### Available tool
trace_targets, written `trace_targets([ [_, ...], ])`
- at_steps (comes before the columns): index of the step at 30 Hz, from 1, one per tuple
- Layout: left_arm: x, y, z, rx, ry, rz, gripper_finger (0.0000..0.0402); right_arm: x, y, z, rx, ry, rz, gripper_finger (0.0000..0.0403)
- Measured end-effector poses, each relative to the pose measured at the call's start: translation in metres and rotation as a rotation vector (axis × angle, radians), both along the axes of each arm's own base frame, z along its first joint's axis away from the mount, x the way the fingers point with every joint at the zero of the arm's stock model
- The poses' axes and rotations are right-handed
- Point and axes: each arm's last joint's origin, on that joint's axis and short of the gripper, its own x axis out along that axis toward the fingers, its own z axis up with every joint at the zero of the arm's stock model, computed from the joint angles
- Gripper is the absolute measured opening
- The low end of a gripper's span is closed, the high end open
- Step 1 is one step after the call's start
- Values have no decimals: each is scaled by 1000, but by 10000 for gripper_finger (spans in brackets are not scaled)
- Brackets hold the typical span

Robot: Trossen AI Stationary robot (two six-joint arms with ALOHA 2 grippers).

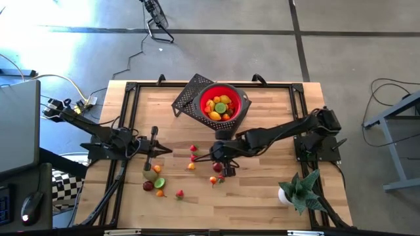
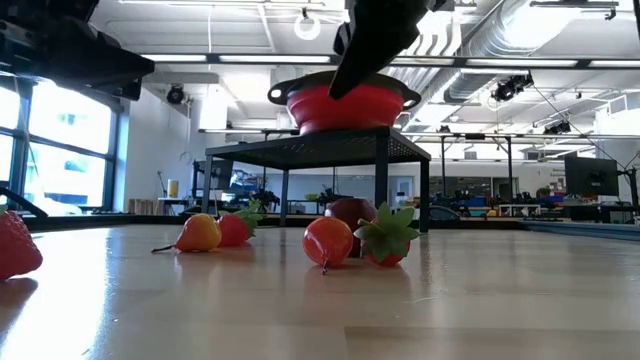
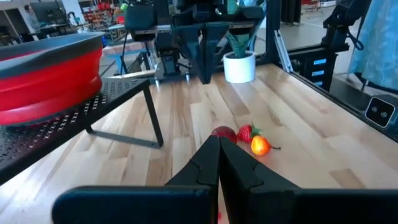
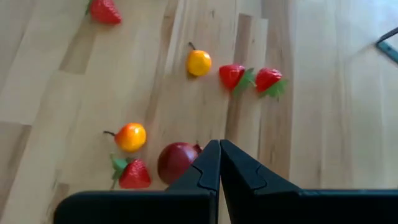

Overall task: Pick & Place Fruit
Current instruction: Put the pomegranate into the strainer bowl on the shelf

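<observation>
One red bowl [image 1: 225, 105] is seen on one black perforated stand [image 1: 190, 97] at the far middle of the table [image 1: 275, 124], filled with fruit [image 1: 218, 107]; the count inside cannot be told from above. About a dozen more loose fruits [image 1: 191, 157] are scattered on the near half of the table: roughly five in a cluster by the left arm, the rest around the right arm's tip. One spiky green plant [image 1: 300, 189] in a white pot sits at the near right corner.

Left jaws [image 1: 155, 150]: fully closed, nothing held, just beside the left cluster. Right jaws [image 1: 221, 155]: fully closed, nothing held, above the central scatter.

Seven fruits are counted in the right wrist view: four strawberries, two orange-yellow pieces, one dark red fruit [image 4: 176, 162] next to the closed fingers; contact cannot be told. The low view shows the stand's legs and open underside. Only the left wrist view shows the plant across the table with the bowl's side wall.
</observation>
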Motion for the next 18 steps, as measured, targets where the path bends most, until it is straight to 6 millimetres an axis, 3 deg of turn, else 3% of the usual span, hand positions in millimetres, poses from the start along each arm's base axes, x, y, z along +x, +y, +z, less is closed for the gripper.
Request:
trace_targets([
  [7,0,0,0,-1,0,0,0,12,5,-6,46,48,40,3],
  [18,0,0,0,-2,0,0,0,20,8,-3,119,-32,51,4],
])
